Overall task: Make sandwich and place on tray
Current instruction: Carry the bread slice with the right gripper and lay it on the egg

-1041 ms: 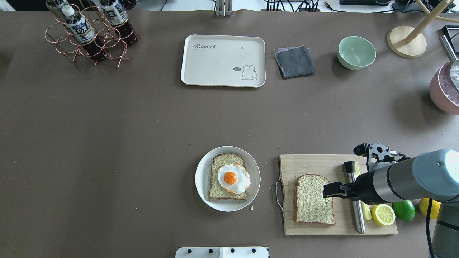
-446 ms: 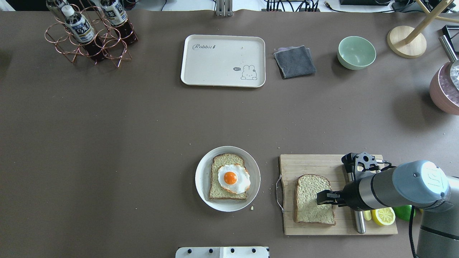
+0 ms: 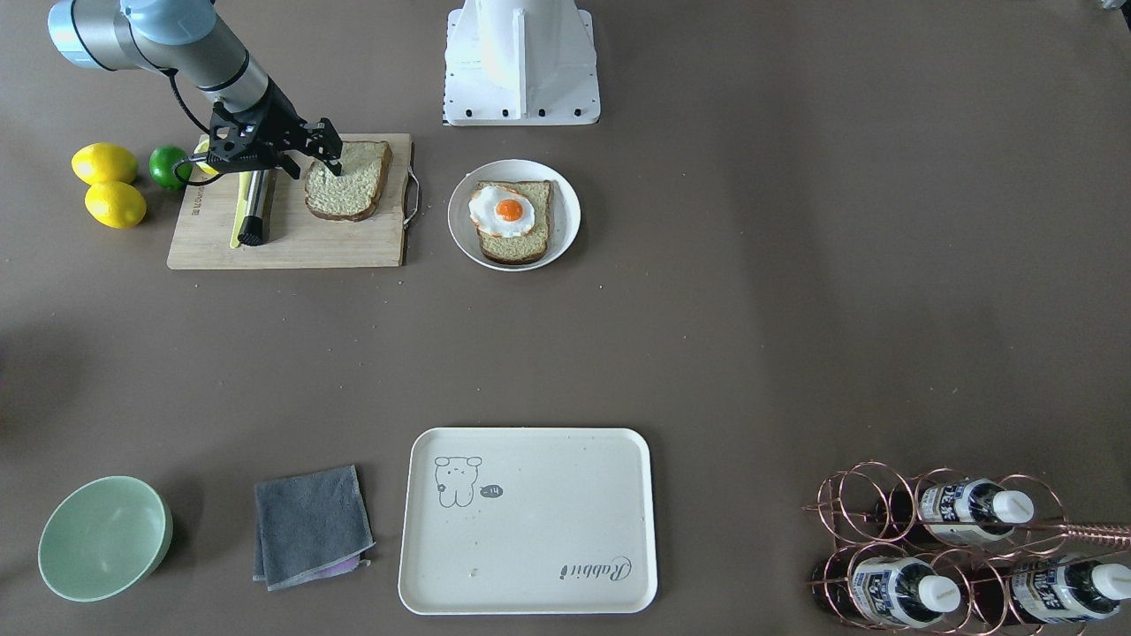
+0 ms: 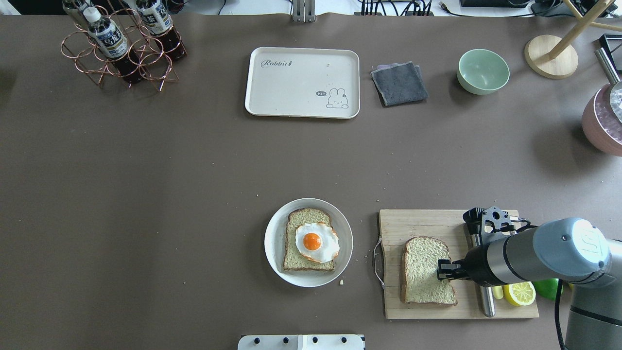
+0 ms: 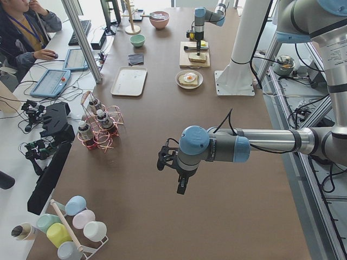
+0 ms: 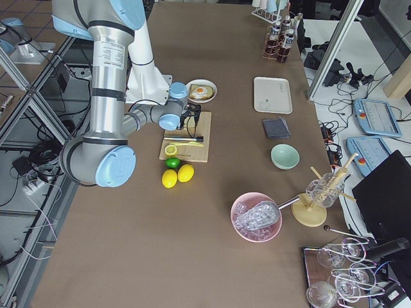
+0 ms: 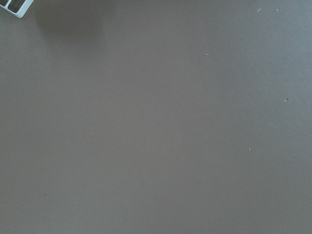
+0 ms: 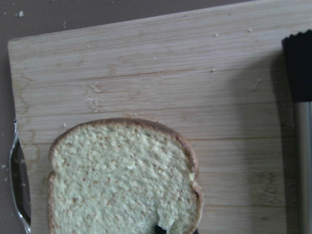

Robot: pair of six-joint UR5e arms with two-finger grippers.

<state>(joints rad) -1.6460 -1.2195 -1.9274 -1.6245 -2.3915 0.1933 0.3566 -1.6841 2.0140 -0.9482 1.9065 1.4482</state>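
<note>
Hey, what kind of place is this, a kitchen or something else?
Probably a robotics lab staged as a kitchen: the right arm reaches over a bread slice on a cutting board, the left arm hangs over the table, and a person sits at a keyboard.

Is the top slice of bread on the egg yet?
No, the second bread slice lies on the wooden cutting board, and the egg on the plate is uncovered.

Two bread slices [image 3: 346, 181], one egg [image 3: 502, 210], one plate [image 3: 459, 216], one tray [image 3: 530, 512], two whole lemons [image 3: 104, 163], one lime [image 3: 166, 166], three bottles [image 3: 972, 511].
</note>
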